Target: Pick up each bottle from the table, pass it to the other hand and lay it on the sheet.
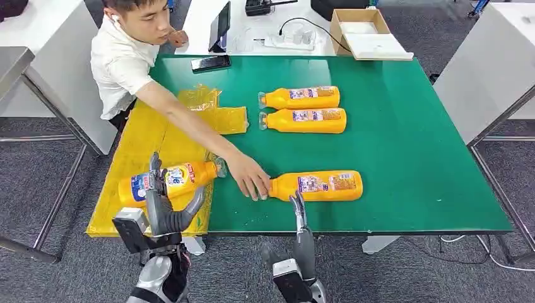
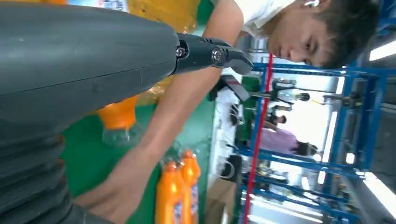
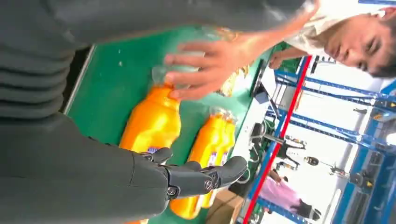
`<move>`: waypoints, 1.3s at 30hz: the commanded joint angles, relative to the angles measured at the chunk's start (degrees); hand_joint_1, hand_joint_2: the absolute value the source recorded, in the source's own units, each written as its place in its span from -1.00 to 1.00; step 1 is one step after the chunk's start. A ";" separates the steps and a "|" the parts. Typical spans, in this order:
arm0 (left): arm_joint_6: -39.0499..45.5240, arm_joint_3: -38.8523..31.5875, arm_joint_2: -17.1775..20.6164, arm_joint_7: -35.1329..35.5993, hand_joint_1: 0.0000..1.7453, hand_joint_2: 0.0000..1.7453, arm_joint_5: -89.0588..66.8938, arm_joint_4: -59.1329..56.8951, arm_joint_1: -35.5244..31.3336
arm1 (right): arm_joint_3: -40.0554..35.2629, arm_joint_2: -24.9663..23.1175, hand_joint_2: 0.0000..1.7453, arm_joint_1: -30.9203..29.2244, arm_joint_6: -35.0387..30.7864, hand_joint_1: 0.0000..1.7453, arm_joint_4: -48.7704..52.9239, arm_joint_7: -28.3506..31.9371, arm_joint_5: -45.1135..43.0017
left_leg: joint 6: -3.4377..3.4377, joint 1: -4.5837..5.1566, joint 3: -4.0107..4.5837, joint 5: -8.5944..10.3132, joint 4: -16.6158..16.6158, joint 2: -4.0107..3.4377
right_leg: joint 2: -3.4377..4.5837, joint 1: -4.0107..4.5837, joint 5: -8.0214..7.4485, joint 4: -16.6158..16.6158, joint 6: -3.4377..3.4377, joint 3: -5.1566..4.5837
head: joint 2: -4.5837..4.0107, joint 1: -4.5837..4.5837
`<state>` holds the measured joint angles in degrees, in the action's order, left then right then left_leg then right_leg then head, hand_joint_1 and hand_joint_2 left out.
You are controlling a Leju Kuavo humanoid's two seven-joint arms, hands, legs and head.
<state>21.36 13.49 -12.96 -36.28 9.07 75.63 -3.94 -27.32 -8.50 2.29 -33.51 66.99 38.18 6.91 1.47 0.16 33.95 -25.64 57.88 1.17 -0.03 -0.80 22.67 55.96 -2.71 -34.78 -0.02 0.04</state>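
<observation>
An orange bottle (image 1: 167, 182) lies on the yellow sheet (image 1: 142, 136) at the table's left. My left hand (image 1: 165, 205) stands just in front of it, fingers up and spread, holding nothing; its wrist view shows the bottle's neck (image 2: 119, 116) past the thumb. A second bottle (image 1: 318, 185) lies near the front edge, and a person's hand (image 1: 250, 177) rests on its cap. My right hand (image 1: 301, 227) is open just short of that bottle (image 3: 152, 123). Two more bottles (image 1: 301, 97) (image 1: 306, 120) lie side by side further back.
The person sits at the table's far left corner, arm stretched across the sheet. Crumpled yellow bags (image 1: 211, 107) lie at the sheet's back edge. A phone (image 1: 211, 62) sits at the back of the green table, a power strip (image 1: 287, 41) and a cardboard box (image 1: 363, 30) on the white table behind it.
</observation>
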 commanded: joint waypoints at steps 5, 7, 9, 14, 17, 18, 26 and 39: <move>8.08 8.62 2.80 -3.72 -1.00 1.00 -7.41 8.89 7.00 | 12.74 13.85 1.00 -2.44 -6.49 -1.00 -1.21 -9.43 32.98 | -0.03 0.03 -0.27 -0.08 -0.09 -0.03 | -0.06 0.00 0.07 -0.10 0.06 0.26 | 0.00 -0.02; 8.39 9.82 3.01 -3.72 -1.00 1.00 -8.90 9.82 7.08 | 15.41 16.91 1.00 -5.12 -5.82 -1.00 -4.32 -11.03 36.56 | -0.02 0.05 -0.23 -0.04 -0.10 0.03 | -0.13 -0.02 0.05 -0.13 0.04 0.27 | 0.02 -0.02; 7.81 10.64 2.94 -3.72 -1.00 1.00 -8.58 9.57 6.86 | 17.98 18.80 1.00 -9.12 -5.23 -1.00 -9.00 -12.58 40.69 | 0.02 0.07 -0.11 -0.01 -0.06 -0.02 | -0.04 -0.04 0.00 -0.09 0.01 0.13 | 0.02 -0.02; 6.74 11.77 3.00 -3.72 -1.00 1.00 -8.62 8.05 5.56 | 19.58 19.94 1.00 -17.26 -2.46 -1.00 -18.38 -13.47 43.87 | 0.08 0.20 -0.13 0.04 -0.06 -0.21 | 0.15 -0.18 -0.13 -0.10 -0.05 0.11 | 0.02 -0.02; 6.74 11.77 3.00 -3.72 -1.00 1.00 -8.62 8.05 5.56 | 19.58 19.94 1.00 -17.26 -2.46 -1.00 -18.38 -13.47 43.87 | 0.12 0.22 -0.12 0.08 -0.03 -0.15 | 0.08 -0.19 -0.15 -0.07 -0.11 0.11 | 0.02 -0.04; 6.74 11.77 3.00 -3.72 -1.00 1.00 -8.62 8.05 5.56 | 19.58 19.94 1.00 -17.26 -2.46 -1.00 -18.38 -13.47 43.87 | 0.15 0.21 -0.05 0.10 -0.01 -0.05 | 0.02 -0.18 -0.15 -0.07 -0.15 0.08 | 0.00 0.00; 6.69 11.72 3.11 -3.72 -1.00 1.00 -8.54 8.12 5.59 | 19.33 19.35 1.00 -16.68 -3.31 -1.00 -18.41 -13.69 44.32 | 0.13 0.20 -0.10 0.08 -0.02 -0.07 | 0.03 -0.16 -0.13 -0.07 -0.13 0.10 | 0.02 -0.04; 3.35 14.51 2.52 -3.72 -1.00 1.00 -8.43 6.32 3.20 | 14.97 20.92 1.00 -33.76 1.39 -1.00 -40.64 -19.92 53.27 | 0.13 0.22 -0.16 0.05 0.02 -0.41 | 0.32 -0.18 -0.20 -0.03 -0.09 0.10 | 0.02 -0.04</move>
<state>25.53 25.40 -11.65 -38.16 0.09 85.20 1.98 -9.18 12.98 -19.22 -35.30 43.64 20.59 57.71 1.76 0.43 34.07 -25.47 57.92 1.18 -0.03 -1.04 22.46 55.95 -2.99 -34.84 0.00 0.00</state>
